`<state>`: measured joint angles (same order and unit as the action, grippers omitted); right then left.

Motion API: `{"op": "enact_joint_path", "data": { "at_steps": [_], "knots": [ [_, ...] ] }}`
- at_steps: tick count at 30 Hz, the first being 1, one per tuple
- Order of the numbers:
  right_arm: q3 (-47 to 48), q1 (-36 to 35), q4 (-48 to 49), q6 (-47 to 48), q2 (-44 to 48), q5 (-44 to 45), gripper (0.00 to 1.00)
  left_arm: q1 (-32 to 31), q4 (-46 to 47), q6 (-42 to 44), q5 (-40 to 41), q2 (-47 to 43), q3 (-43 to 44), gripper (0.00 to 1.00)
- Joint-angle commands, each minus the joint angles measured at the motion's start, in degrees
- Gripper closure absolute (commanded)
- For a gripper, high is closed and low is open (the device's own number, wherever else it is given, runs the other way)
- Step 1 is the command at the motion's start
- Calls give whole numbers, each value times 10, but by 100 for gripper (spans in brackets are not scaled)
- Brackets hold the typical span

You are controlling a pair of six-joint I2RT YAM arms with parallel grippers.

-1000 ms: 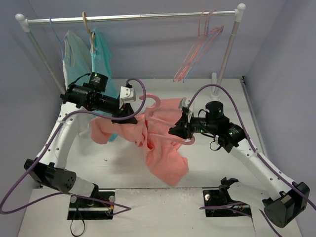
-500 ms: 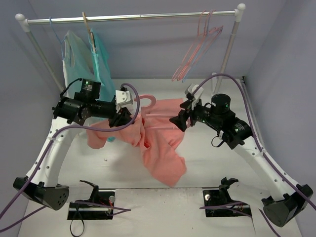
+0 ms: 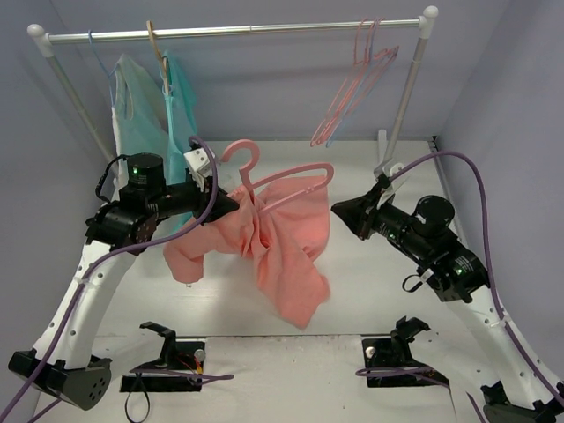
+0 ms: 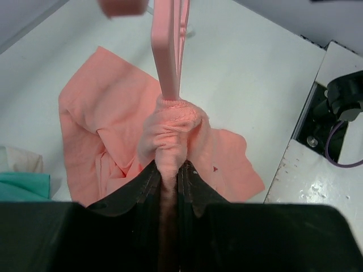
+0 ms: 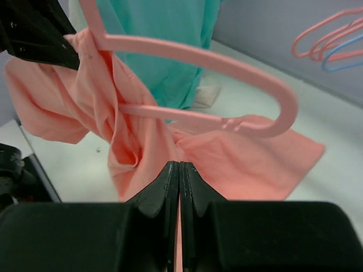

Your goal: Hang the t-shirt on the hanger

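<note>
The thick pink hanger point(image 3: 264, 181) is held up off the table, hook point(image 3: 240, 155) upward, its frame reaching right. The salmon t-shirt point(image 3: 286, 242) hangs bunched from it, one end drooping left. My left gripper point(image 3: 231, 201) is shut on the gathered t-shirt fabric where it wraps the hanger; in the left wrist view the gripper point(image 4: 169, 168) pinches that roll of t-shirt point(image 4: 170, 127) below the hanger bar point(image 4: 169, 51). My right gripper point(image 3: 338, 211) is shut and empty, just right of the shirt. In the right wrist view my gripper point(image 5: 180, 165) faces the hanger point(image 5: 227, 63) and t-shirt point(image 5: 244, 161).
A clothes rail point(image 3: 264, 31) spans the back on two posts. A teal garment point(image 3: 176, 106) and a pale garment point(image 3: 128, 88) hang at its left, a bunch of thin pink hangers point(image 3: 352, 88) at its right. Grey walls close both sides.
My left arm has lifted the hanger and t-shirt higher and tipped the hook upright. My right gripper has come off the shirt and drawn back to the right.
</note>
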<state>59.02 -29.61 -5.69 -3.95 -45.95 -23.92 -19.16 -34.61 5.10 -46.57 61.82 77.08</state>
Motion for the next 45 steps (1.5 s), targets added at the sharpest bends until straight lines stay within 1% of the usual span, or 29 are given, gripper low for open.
{"op": "enact_joint_path", "data": {
  "at_steps": [1,3,4,5,6,8,9,10,14,16,17,20,21,25,30,33,36,40,42,45],
  "knots": [
    [-46,-5,51,-84,-5,-28,100,1,114,-96,19,-26,-4,100],
    [-65,-17,93,-111,-8,-46,93,1,118,-107,10,-34,-14,100],
    [-81,-24,103,-130,-11,-46,90,1,119,-109,3,-36,-25,100],
    [-87,-32,115,-137,-19,-42,85,1,120,-111,-2,-43,-31,100],
    [-93,-51,134,-142,-25,-34,83,1,124,-117,-6,-46,-36,100],
    [-101,-75,154,-155,-49,-10,81,1,129,-125,3,-57,-53,100],
    [-101,-87,171,-157,-61,-5,81,1,132,-131,24,-58,-57,100],
    [-100,-112,179,-162,-74,-2,81,0,132,-140,31,-60,-59,100],
    [-80,-157,203,-182,-162,10,85,0,119,-147,42,-60,-57,100],
    [-71,-179,224,-186,-184,30,85,0,105,-144,50,-61,-55,100],
    [-69,-197,232,-186,-203,35,84,0,100,-143,54,-63,-54,100],
    [-72,-217,261,-198,-236,60,80,-1,85,-140,62,-67,-54,100],
    [-77,-219,277,-203,-244,62,80,-1,85,-142,64,-69,-54,100],
    [-81,-225,308,-212,-275,66,72,-1,85,-149,68,-73,-55,100],
    [-77,-229,311,-203,-288,78,71,-1,79,-146,75,-81,-61,100],
    [-74,-230,301,-197,-275,77,72,-1,61,-132,85,-85,-61,100],
    [-73,-229,268,-184,-252,93,67,-1,52,-119,101,-89,-69,100],
    [-81,-229,243,-183,-209,119,57,-1,38,-100,113,-94,-76,100],
    [-88,-229,244,-186,-198,124,57,-1,34,-91,115,-96,-79,100],
    [-90,-229,246,-187,-196,133,75,-1,36,-88,110,-99,-80,100]
  ]
}}
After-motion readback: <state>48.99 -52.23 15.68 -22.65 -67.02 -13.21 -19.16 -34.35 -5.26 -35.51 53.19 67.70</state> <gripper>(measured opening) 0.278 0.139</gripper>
